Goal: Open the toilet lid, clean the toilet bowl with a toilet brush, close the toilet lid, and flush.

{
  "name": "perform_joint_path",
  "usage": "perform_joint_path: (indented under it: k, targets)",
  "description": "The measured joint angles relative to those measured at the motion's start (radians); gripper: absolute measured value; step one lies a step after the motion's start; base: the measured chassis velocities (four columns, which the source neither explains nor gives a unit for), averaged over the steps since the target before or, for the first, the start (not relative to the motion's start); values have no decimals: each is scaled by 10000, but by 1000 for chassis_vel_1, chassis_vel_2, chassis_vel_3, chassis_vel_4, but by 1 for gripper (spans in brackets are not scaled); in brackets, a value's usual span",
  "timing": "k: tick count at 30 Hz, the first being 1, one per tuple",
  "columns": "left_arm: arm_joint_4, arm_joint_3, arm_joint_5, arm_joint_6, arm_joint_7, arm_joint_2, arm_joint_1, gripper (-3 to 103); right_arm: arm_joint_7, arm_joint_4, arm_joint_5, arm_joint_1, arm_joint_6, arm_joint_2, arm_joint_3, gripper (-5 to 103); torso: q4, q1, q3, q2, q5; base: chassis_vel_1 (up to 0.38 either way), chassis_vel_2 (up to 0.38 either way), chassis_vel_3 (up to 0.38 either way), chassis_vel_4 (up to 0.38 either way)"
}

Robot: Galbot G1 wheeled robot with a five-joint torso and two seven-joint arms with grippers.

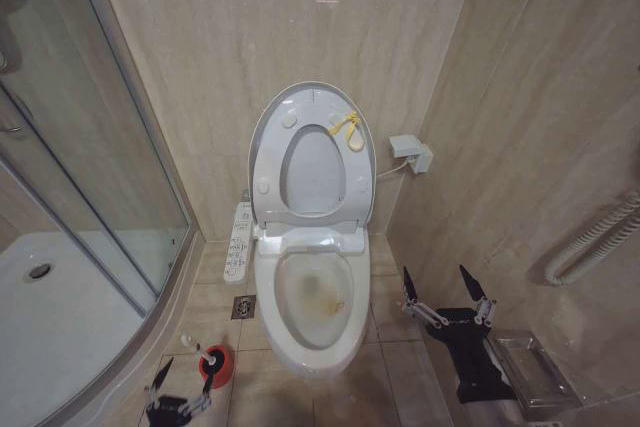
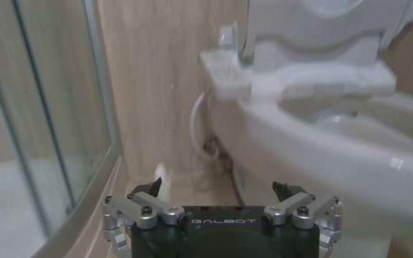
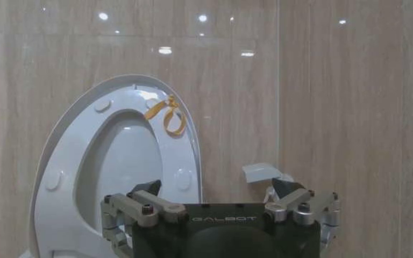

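Note:
The toilet lid (image 1: 312, 172) stands raised against the back wall, and the seat ring (image 1: 268, 162) with its yellow strap (image 1: 347, 130) is raised in front of it. Below them the toilet bowl (image 1: 315, 302) lies uncovered, with brownish stains inside. A red holder cup (image 1: 218, 365) stands on the floor left of the bowl, with a dark and white piece at its top that may be the toilet brush (image 1: 205, 351). My left gripper (image 1: 183, 382) hovers open just beside that cup. My right gripper (image 1: 440, 287) is open in the air to the right of the bowl. The lid (image 3: 120, 161) and strap (image 3: 167, 115) face the right gripper (image 3: 214, 187). The left gripper (image 2: 219, 188) sits low beside the bowl's outer wall (image 2: 335, 156).
A glass shower door (image 1: 90, 167) and white shower tray (image 1: 50, 317) close off the left. A control panel (image 1: 240, 242) hangs at the bowl's left, with a floor drain (image 1: 244, 307) below it. A wall box (image 1: 412, 154), a hose (image 1: 600, 237) and a clear tray (image 1: 530, 372) are on the right.

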Motion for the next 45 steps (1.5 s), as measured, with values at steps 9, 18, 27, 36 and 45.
perform_joint_path:
  k: [9, 18, 27, 36, 45]
  targets:
    - [1660, -95, 86, -388, -307, -19, -961, 100, 0, 0, -1, 0, 0, 0, 0, 100, 0, 0, 0, 0, 0, 0, 0, 0, 0]
    - [3013, -77, -473, -580, 131, 273, -2269, 100, 0, 0, 0, 0, 0, 0, 0, 100, -1, 1, 1, 0, -1, 0, 0, 0, 0]
    - [4172, 91, -505, -699, 556, 503, -3356, 100, 0, 0, 0, 0, 0, 0, 0, 100, -1, 1, 1, 0, 0, 0, 0, 0, 0]
    - [4361, 218, -401, -618, 637, 589, -3863, 100, 0, 0, 0, 0, 0, 1, 0, 100, -2, 1, 1, 0, 1, 0, 0, 0, 0]
    - [4262, 237, -357, -550, 697, 626, -3917, 100, 0, 0, 0, 0, 0, 1, 0, 100, -1, 1, 1, 0, 1, 0, 0, 0, 0]
